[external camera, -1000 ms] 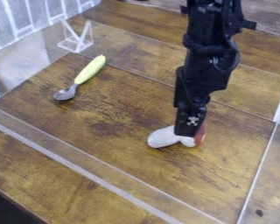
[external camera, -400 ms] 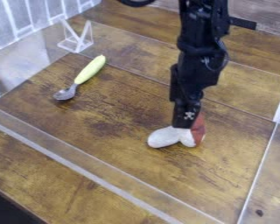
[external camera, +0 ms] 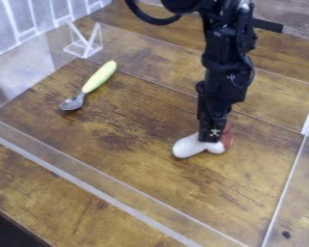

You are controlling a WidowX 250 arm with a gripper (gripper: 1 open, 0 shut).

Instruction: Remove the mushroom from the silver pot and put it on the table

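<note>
The mushroom [external camera: 189,148] lies on its side on the table [external camera: 119,130], white stem to the left, reddish-brown cap to the right. My gripper [external camera: 212,138] points straight down and sits low over the cap end, its black fingers right at the mushroom. From this angle the fingers are seen edge-on, so the gap between them and any hold on the mushroom cannot be made out. No silver pot is in view.
A silver spoon with a yellow-green handle [external camera: 90,83] lies at the left of the table. A clear acrylic stand [external camera: 82,39] sits at the back left. Low clear acrylic walls [external camera: 105,191] run along the front and the right side.
The gripper has come down and shifted slightly right and away from the camera, from just above the mushroom to right on it. The mushroom has nudged a little to the right.
</note>
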